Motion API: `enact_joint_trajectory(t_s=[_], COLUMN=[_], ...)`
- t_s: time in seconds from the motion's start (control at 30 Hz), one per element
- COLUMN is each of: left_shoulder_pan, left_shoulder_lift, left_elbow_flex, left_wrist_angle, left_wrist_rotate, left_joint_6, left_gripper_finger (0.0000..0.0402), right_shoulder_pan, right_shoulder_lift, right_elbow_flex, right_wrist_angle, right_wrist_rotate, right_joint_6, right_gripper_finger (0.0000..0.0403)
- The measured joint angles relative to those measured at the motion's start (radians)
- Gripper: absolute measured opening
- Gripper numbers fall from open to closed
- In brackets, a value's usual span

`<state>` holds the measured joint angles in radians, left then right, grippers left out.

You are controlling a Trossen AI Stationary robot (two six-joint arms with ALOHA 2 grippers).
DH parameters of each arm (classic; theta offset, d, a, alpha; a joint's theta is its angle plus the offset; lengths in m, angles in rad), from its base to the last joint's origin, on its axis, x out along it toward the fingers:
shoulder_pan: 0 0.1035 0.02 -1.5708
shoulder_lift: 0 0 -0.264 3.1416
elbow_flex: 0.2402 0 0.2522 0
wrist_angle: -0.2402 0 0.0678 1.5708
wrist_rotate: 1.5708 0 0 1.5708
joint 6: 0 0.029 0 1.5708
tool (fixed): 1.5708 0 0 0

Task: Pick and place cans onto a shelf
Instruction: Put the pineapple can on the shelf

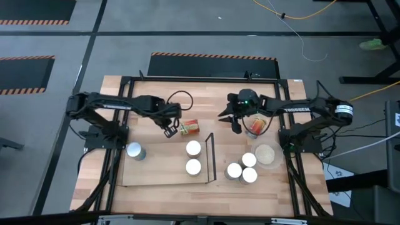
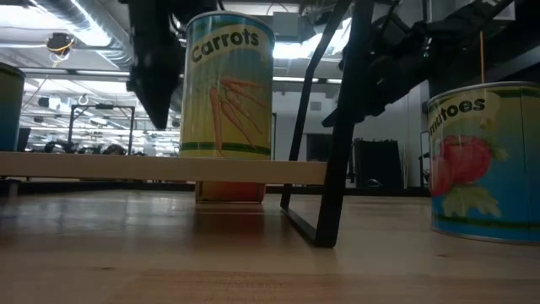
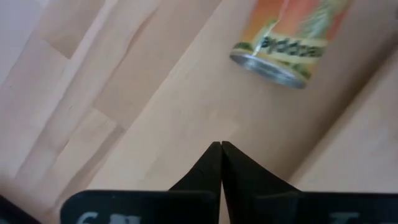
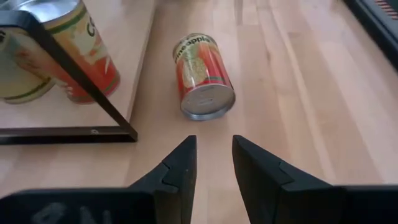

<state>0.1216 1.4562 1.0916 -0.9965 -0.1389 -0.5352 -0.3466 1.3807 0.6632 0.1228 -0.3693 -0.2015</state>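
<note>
Hovering above the centre of the high view, my left gripper (image 1: 170,130) is clenched with nothing between its fingers; in the left wrist view the two dark fingertips (image 3: 211,163) meet edge to edge over bare wood. Just beside it, toward the frame's centre, the pineapple can (image 1: 190,128) lies on its side on the tabletop (image 1: 156,87), at the upper edge of the shelf (image 1: 159,172). The same can appears at the upper right of the left wrist view (image 3: 287,38) and near the upper centre of the right wrist view (image 4: 203,76), its silvery end facing that camera.

My right gripper (image 1: 236,122) sits right of centre in the high view, its fingers parted by a narrow gap and holding nothing; the right wrist view shows bare table between them.

Two cans (image 1: 193,148) (image 1: 193,167) stand upright on the shelf board, left of its black frame (image 1: 211,156). Another can (image 1: 135,150) stands at the board's left end. Three cans (image 1: 234,170) (image 1: 249,160) (image 1: 249,175) cluster on the tabletop right of the frame, beside the beige dish (image 1: 267,154). One more can (image 1: 256,125) sits under my right arm.

In the low view, the carrots can (image 2: 229,84) stands on the shelf board at centre, and a tomatoes can (image 2: 485,160) stands on the table at right.
</note>
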Motion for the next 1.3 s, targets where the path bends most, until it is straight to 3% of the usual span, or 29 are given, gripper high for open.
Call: enact_joint_trajectory(t_s=[0.43, 0.97, 1.3], left_shoulder_pan=[0.011, -0.001, 0.0], left_shoulder_lift=[0.173, 0.177, 0.176], left_elbow_flex=[0.0, -0.044, -0.06], left_wrist_angle=[0.223, 0.246, 0.35], left_wrist_rotate=[0.056, 0.056, 0.052], left_joint_6=[0.101, 0.047, 0.047], left_gripper_finger=[0.0001, 0.0001, 0.0001], right_shoulder_pan=[0.0, 0.003, 0.011], right_shoulder_lift=[0.191, 0.392, 0.492], right_elbow_flex=[0.0, 0.0, 0.005], right_wrist_angle=[0.147, 0.418, 0.61], right_wrist_rotate=[-0.078, -0.123, -0.131], right_joint_6=[0.018, 0.075, 0.189], right_gripper_finger=[0.0108, 0.0108, 0.0108])
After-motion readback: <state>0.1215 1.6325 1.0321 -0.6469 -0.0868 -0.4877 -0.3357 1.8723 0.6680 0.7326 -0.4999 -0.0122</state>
